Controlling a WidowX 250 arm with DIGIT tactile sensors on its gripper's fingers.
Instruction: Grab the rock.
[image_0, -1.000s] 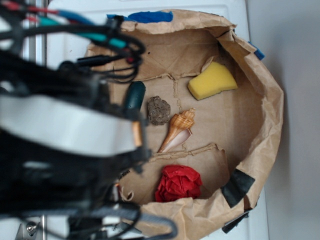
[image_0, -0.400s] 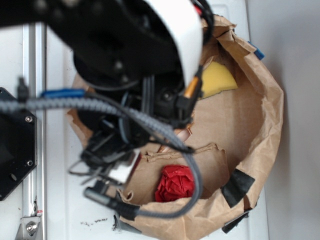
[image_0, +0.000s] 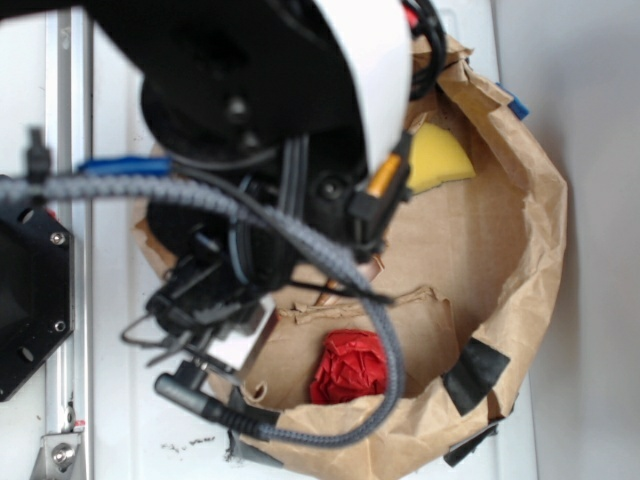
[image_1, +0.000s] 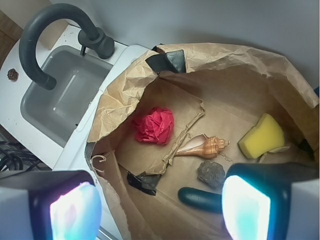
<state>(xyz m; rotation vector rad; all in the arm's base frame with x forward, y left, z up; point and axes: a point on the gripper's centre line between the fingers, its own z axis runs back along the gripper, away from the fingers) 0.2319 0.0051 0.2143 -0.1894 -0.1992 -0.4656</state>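
Note:
The rock (image_1: 211, 173), a small lumpy grey stone, lies on the floor of the brown paper bag (image_1: 150, 75) in the wrist view, just below the seashell (image_1: 204, 147) and above the dark green oblong object (image_1: 201, 198). My gripper (image_1: 160, 210) is open, well above the bag floor, with nothing between its pads. The right fingertip (image_1: 246, 210) sits just right of the rock in the picture. In the exterior view the arm (image_0: 270, 120) covers the rock.
A yellow sponge (image_1: 262, 136) lies at the bag's right. A crumpled red paper ball (image_1: 154, 125) lies at the left. Outside the bag are a grey toy sink (image_1: 65, 95) with a curved faucet (image_1: 55, 30). Black tape (image_1: 144, 181) patches the bag.
The arm has swung from the left edge over the middle of the bag, now covering the rock, the green object and most of the seashell in the exterior view.

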